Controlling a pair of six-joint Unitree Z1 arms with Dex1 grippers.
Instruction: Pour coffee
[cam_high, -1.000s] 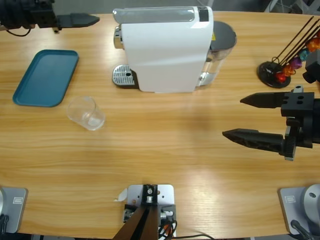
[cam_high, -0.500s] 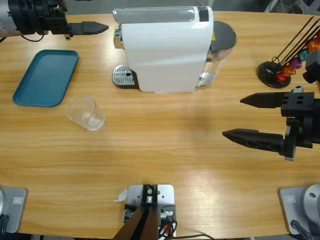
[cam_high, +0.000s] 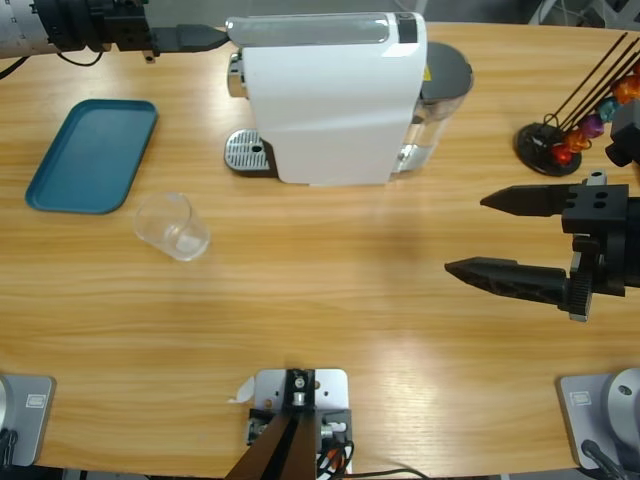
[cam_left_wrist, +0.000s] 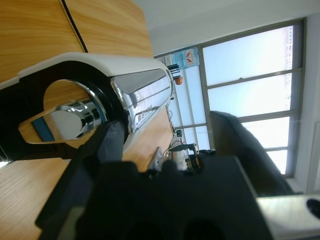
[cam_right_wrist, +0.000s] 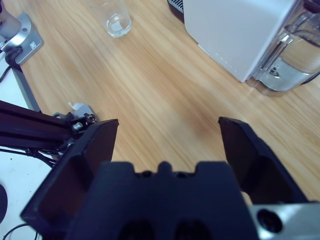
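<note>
Left gripper (cam_high: 205, 37): upper left of frame, jaws apart, at big white coffee machine (cam_high: 335, 100).
Right gripper (cam_high: 480, 235): right edge, jaws apart, holding nothing.
Small clear glass tumbler (cam_high: 173, 226): left of centre.

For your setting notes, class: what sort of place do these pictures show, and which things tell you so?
Most likely a robotics lab or test room set up as a coffee corner: two robot arms work at a long wooden table with a white coffee machine and a capsule rack, and large office-style windows show behind.

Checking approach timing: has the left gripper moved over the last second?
Yes. In the high view the left gripper has travelled rightward along the table's far edge, from above the teal tray to the coffee machine's top left corner.
</note>
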